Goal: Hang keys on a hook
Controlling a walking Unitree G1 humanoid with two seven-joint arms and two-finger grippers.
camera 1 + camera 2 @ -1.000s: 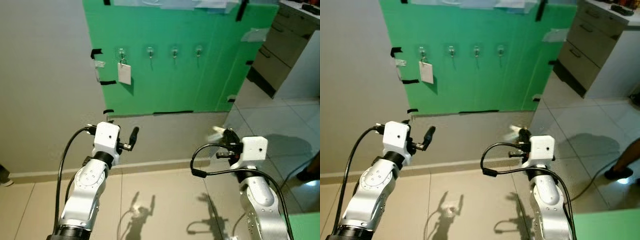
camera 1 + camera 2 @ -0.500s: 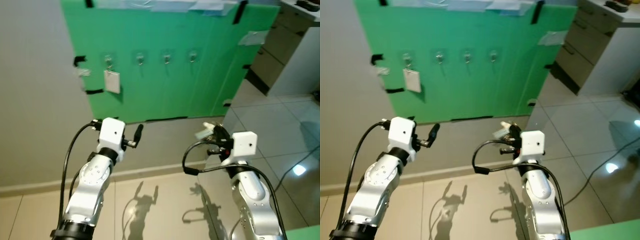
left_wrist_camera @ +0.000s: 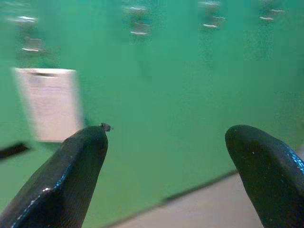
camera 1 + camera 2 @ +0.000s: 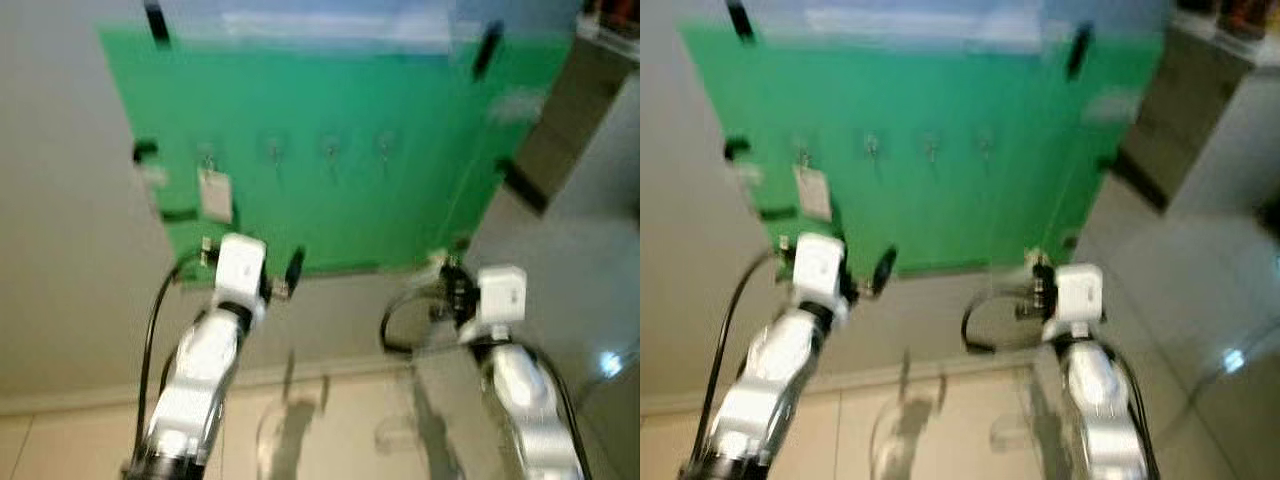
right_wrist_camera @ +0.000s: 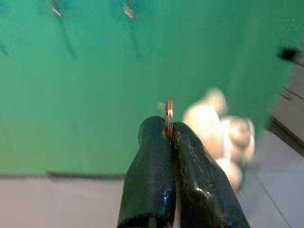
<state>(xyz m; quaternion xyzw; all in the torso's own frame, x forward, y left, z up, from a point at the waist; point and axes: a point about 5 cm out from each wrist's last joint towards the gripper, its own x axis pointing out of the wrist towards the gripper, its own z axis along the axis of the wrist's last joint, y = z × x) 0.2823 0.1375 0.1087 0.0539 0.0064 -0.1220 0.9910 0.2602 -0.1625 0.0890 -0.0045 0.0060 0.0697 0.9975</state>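
A green board [image 4: 400, 170] is taped to the grey wall, and the head views are blurred. Four small hooks [image 4: 330, 148] run in a row across the board's upper half. A white tag [image 4: 215, 195] hangs from the leftmost one, at about 9 o'clock from the board's centre.

The right gripper [image 5: 169, 130] is raised in front of the wall, at about 5 o'clock from the board's centre in the head views. Its two black fingers [image 5: 154, 180] are pressed together on a thin gold ring [image 5: 169, 114], which stands edge-on above the tips. Just beside the ring, at 3 o'clock in the wrist view, hangs a pale, lumpy charm [image 5: 221, 133]; it is probably a soft keyring figure, but the blur hides its form. So the keys are in the right gripper, well below the hooks and apart from the board.

The left gripper [image 3: 166, 152] is raised too, at about 7 o'clock from the board's centre, just below the tag. Its fingers [image 3: 71, 175] stand wide apart with nothing between them, pointing at the board.

Pale tiled floor [image 4: 330, 430] lies below, with the arms' shadows on it.
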